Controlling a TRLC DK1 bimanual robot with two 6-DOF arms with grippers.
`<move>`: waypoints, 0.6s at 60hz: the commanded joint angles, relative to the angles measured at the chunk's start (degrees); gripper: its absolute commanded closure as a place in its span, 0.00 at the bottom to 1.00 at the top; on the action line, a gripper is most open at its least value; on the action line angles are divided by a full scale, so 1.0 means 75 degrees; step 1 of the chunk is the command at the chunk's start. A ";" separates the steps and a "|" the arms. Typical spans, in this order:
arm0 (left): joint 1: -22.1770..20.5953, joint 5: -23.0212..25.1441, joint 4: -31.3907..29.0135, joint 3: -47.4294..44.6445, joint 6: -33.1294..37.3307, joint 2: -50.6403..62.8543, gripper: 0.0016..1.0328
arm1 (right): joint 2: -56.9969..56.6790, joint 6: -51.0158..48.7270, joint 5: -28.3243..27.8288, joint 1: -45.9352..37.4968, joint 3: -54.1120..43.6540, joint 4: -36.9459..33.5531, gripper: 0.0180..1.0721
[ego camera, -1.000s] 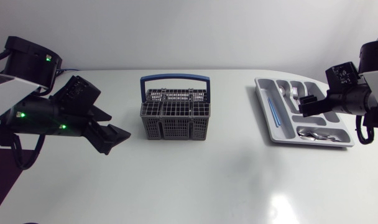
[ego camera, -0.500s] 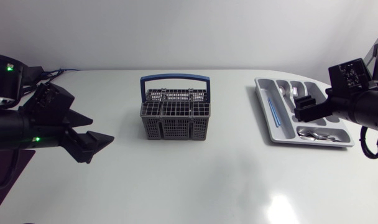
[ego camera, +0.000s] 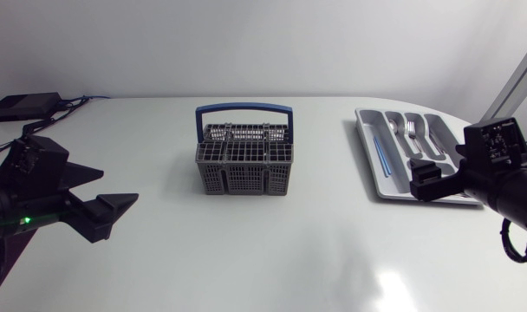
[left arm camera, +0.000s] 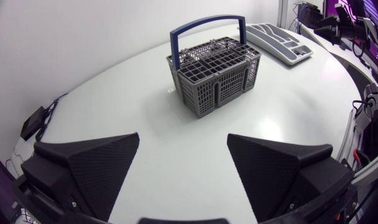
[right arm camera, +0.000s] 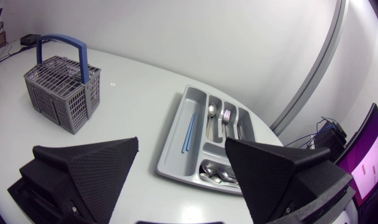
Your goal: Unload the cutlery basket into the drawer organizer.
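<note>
The grey cutlery basket (ego camera: 243, 160) with a blue handle stands upright at the table's middle; I cannot make out cutlery in it. The grey drawer organizer (ego camera: 368, 152) lies at the back right. It holds thin blue sticks (right arm camera: 189, 132), a spoon (right arm camera: 212, 115), a fork (right arm camera: 226, 118) and more spoons (right arm camera: 217, 171) in its end compartment. My left gripper (ego camera: 118, 186) hovers open far left of the basket (left arm camera: 217, 68) and points at it. My right gripper (ego camera: 419, 184) is open at the organizer's near right corner, with the tray (right arm camera: 173, 140) ahead of its fingers.
A small black box (ego camera: 25, 106) with cables sits at the table's back left corner. Bare white tabletop (ego camera: 272, 251) spreads in front of the basket and between basket and organizer. The table's curved edge runs just behind the organizer (left arm camera: 279, 40).
Both arms have drawn back toward the side edges. The left gripper moved left and nearer; the right one came off the organizer toward its near right corner. Both stayed open.
</note>
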 commanded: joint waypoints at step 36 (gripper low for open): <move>0.1502 -0.0322 0.1874 -0.1990 -0.1171 -0.2197 0.04 | -0.2517 0.1136 -0.0244 0.0032 -0.1993 0.0584 0.05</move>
